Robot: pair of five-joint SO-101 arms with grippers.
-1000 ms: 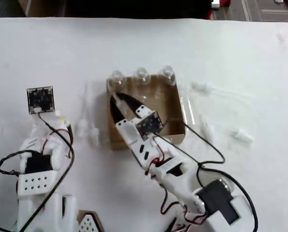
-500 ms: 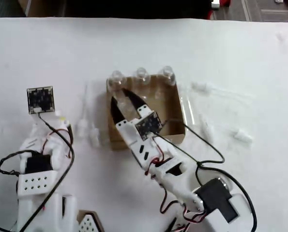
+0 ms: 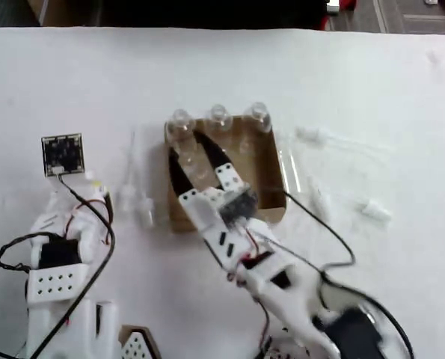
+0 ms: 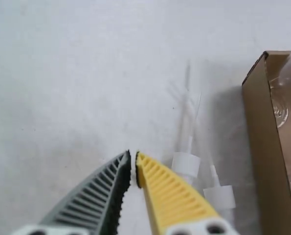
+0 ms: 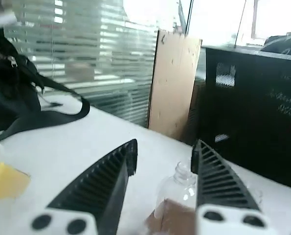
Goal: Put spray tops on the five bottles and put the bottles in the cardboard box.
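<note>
Bottles (image 3: 218, 116), three in a row, stand along the upper wall of the cardboard box (image 3: 263, 168) at mid-frame. The bottle just set down in the box is the one that matters now. Over the last second the right gripper (image 3: 186, 146) has barely moved over the box, and its released fingers now stand spread a little wider around that bottle. In the right wrist view a standing bottle's neck looks bare, but the gripper has just let go of the one in the box and is probably about to draw away. Two spray tops (image 3: 136, 203) lie on the counter (image 3: 357, 82) left of the box. Beside them the left gripper (image 4: 133, 161) has not moved, its fingers clenched on nothing.
</note>
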